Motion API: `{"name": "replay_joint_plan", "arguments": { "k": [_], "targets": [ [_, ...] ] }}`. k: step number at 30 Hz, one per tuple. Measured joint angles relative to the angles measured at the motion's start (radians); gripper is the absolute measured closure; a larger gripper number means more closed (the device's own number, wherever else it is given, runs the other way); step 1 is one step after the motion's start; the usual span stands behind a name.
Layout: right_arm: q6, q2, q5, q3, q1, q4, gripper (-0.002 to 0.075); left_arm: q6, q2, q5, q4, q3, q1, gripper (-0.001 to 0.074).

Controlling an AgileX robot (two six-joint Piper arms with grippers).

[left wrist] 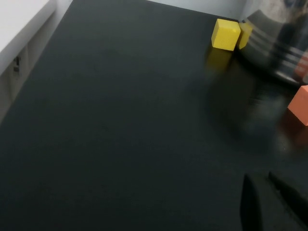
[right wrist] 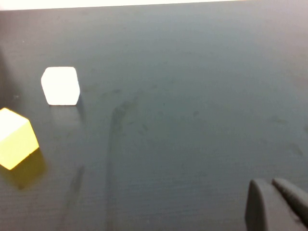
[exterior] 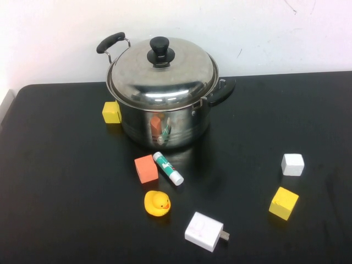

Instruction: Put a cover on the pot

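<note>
The large shiny steel pot (exterior: 165, 126) with two black side handles stands at the back middle of the black table (exterior: 66, 181). The domed steel lid (exterior: 162, 77) with its black knob (exterior: 160, 50) sits on the pot's rim. Part of the pot's wall shows in the left wrist view (left wrist: 274, 43). Neither arm shows in the high view. My left gripper (left wrist: 259, 175) hovers over bare table left of the pot, fingers close together and empty. My right gripper (right wrist: 268, 182) hovers over bare table on the right side, shut and empty.
A yellow block (exterior: 111, 112) sits left of the pot. In front of it lie an orange block (exterior: 146, 168), a glue stick (exterior: 168, 168), a rubber duck (exterior: 157, 203) and a white charger (exterior: 204, 231). A white block (exterior: 292, 164) and a yellow block (exterior: 284, 203) sit on the right.
</note>
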Motion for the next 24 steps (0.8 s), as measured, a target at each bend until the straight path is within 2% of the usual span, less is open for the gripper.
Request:
{"name": "replay_joint_plan", "arguments": {
  "k": [24],
  "targets": [
    [0.000, 0.000, 0.000, 0.000, 0.000, 0.000, 0.0728, -0.007, 0.000, 0.000, 0.000, 0.000, 0.002, 0.0736]
  ]
}}
